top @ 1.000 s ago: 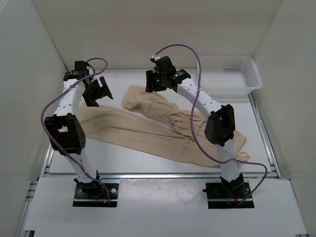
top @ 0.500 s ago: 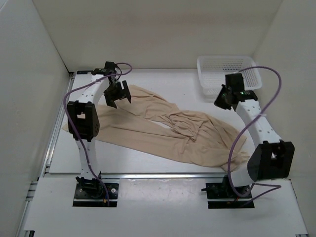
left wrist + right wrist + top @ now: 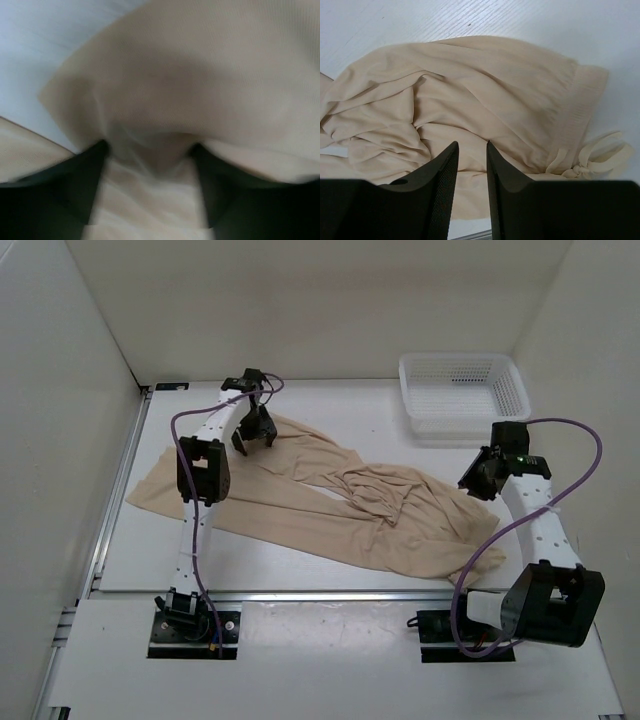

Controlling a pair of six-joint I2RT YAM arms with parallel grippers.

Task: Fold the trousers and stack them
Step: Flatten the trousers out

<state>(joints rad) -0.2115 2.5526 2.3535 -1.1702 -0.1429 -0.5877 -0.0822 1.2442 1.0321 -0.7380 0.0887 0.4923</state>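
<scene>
The beige trousers (image 3: 330, 510) lie spread out and wrinkled across the table, legs to the left and waistband to the right. My left gripper (image 3: 255, 433) is down on the end of the far leg. In the left wrist view its fingers (image 3: 85, 190) stand wide apart with cloth (image 3: 200, 75) bunched between them, so the left gripper (image 3: 148, 150) is open. My right gripper (image 3: 476, 476) hovers over the waist end. In the right wrist view the right gripper (image 3: 471, 145) has a narrow gap and holds nothing, above the trousers (image 3: 485, 90) near the drawstring knot (image 3: 580, 170).
A white mesh basket (image 3: 465, 418) stands at the back right corner. White walls close in the table on three sides. A metal rail (image 3: 330, 594) runs along the near edge of the table.
My left gripper moved right and down onto the far leg's end. My right arm swung right and nearer, from over the far leg's end to above the waistband. The far leg's end has shifted slightly.
</scene>
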